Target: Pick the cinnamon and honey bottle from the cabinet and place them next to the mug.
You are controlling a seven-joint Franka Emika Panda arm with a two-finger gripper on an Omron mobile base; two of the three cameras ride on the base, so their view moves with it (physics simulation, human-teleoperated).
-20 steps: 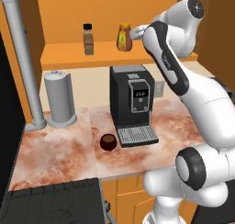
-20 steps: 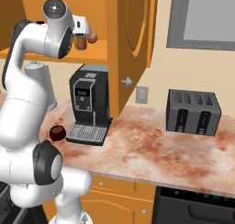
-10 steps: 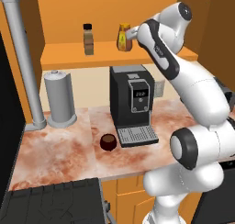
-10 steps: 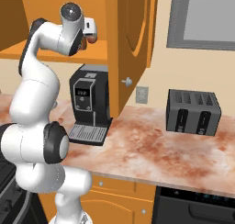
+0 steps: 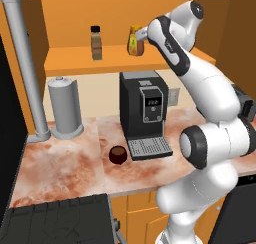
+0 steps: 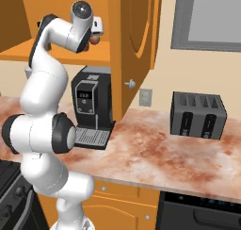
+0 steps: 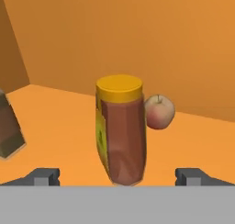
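Since half a second ago, you have pushed the white arm's two-finger gripper (image 7: 117, 176) further into the orange wooden wall cabinet (image 5: 120, 58); it has reached the bottle, which was a little ahead of it before, while everything else stayed put.

On the shelf you have one amber-orange honey bottle with a yellow cap (image 7: 121, 131), standing upright straight ahead between your two dark fingertips (image 7: 43, 176), which are spread wide and clear of its sides: the jaws stand open, holding nothing. One small slim cinnamon jar with a black cap and brown powder (image 5: 96, 43) stands well off to the gripper's left, at the left edge of the hand view. One small red apple (image 7: 159, 111) sits just behind the bottle, to its right, partly hidden by it.

Below the gripper, on the marbled counter (image 5: 65, 163), you have one black coffee machine (image 5: 144, 113), one squat dark brown mug (image 5: 118, 155) just beside its drip tray, one grey paper-towel cylinder (image 5: 65, 108) farther left, and one dark toaster (image 6: 196, 115) well to the right.
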